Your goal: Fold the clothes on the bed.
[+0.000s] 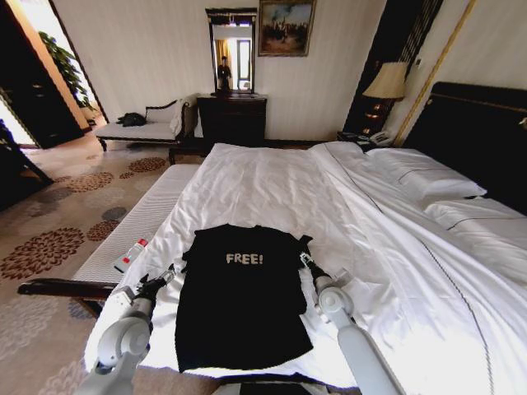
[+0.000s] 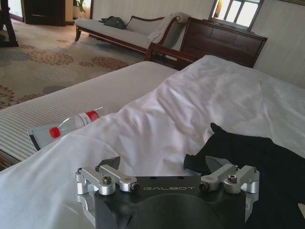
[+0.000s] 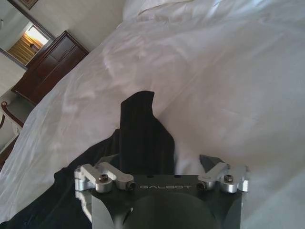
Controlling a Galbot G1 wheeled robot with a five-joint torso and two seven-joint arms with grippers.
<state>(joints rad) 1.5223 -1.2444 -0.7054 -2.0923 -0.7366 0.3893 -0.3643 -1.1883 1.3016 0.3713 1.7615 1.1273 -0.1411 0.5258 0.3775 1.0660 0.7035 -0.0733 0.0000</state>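
The clothes, a black T-shirt (image 1: 239,300) with white "FREE!" lettering, lie flat near the front edge of the white bed (image 1: 272,181). My left gripper (image 1: 167,275) is open just left of the shirt's left sleeve, low over the sheet. In the left wrist view the left gripper (image 2: 162,164) has its fingers wide apart, with the black sleeve (image 2: 257,157) beside one finger. My right gripper (image 1: 304,259) is open at the shirt's right sleeve. In the right wrist view the right gripper (image 3: 159,164) stands over that sleeve (image 3: 143,133), which lies between its fingers.
A small red-and-white object (image 1: 130,254) lies on the striped bench at the bed's left side. White pillows (image 1: 428,185) and a dark headboard (image 1: 486,132) are at the right. A chaise (image 1: 140,127), dresser (image 1: 233,115) and lamp (image 1: 387,82) stand along the far wall.
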